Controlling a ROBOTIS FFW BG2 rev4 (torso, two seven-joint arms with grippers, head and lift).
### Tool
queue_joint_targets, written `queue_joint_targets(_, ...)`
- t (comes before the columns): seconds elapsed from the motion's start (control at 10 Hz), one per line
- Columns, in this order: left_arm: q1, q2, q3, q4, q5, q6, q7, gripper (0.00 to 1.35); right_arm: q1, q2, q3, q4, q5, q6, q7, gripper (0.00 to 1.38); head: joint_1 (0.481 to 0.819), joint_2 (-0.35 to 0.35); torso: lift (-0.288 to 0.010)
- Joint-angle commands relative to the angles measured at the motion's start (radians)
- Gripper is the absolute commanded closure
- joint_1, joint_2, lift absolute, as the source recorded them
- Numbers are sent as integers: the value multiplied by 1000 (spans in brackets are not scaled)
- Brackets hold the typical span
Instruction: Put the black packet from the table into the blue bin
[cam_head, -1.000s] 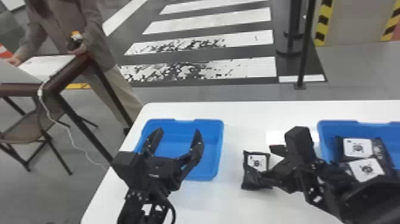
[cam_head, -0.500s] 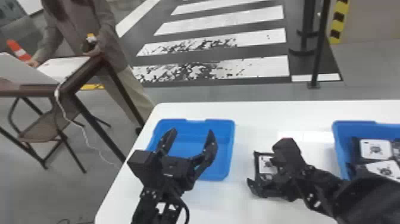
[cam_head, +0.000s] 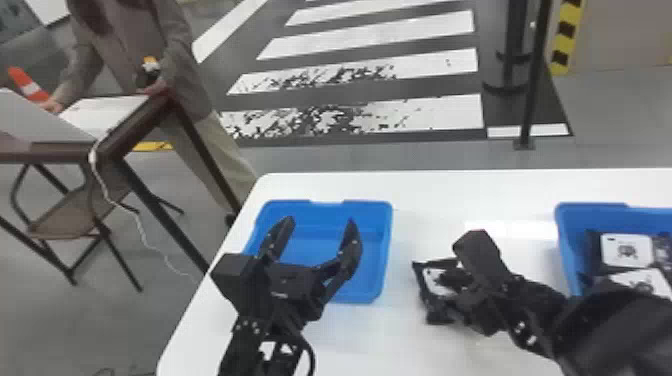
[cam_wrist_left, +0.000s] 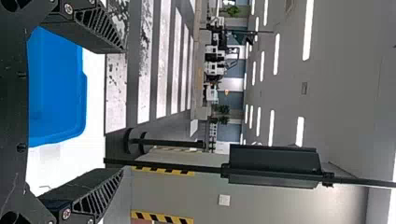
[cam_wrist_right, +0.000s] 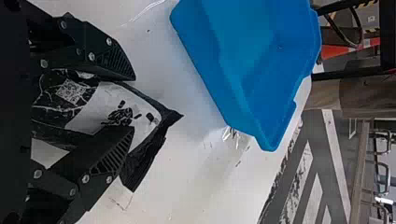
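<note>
Black packet (cam_wrist_right: 142, 112) sits partly hidden by the right pincer (cam_head: 445, 290)

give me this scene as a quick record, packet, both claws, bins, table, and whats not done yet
packet: black packet with a white label, between the two bins in the head view
right claw: right claw at the packet; firm grip unclear
left claw: left claw open, above the left bin
left bin: left blue bin, on the table
right bin: right blue bin, holding labelled packets
table: white table
not done: packet not in a bin
</note>
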Motion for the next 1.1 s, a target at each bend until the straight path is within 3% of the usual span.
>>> queue_joint_targets(0.0, 0, 2, 2, 0, 0, -2, 0, 117, 13, -2, -2, -12, -13, -2, -14, 1205, 695, 344, -110)
queue_joint_targets(0.2, 7, 2, 6, 2, 0, -9, 0, 117, 50, -8, -20, -79, -32, -51, -40, 1182, 695, 350, -110)
queue_joint_targets(0.5, 12, 3, 8, 2, 2, -26, 0, 117, 202, -2, -193, -228, 45, -149, -105, 1182, 695, 349, -110)
queue_joint_targets(0.7, 12, 3, 6, 2, 2, -31, 0, 117, 332, -3, -349, -408, 117, -193, -155, 1182, 695, 317, -110)
queue_joint_targets(0.8, 12, 3, 6, 2, 4, -31, 0, 117, 418, -3, -444, -530, 159, -203, -191, 1182, 695, 282, -110)
queue_joint_targets(1.0, 15, 2, 8, 2, 6, -34, 0, 117, 538, 12, -654, -648, 233, -168, -223, 1182, 695, 179, -110)
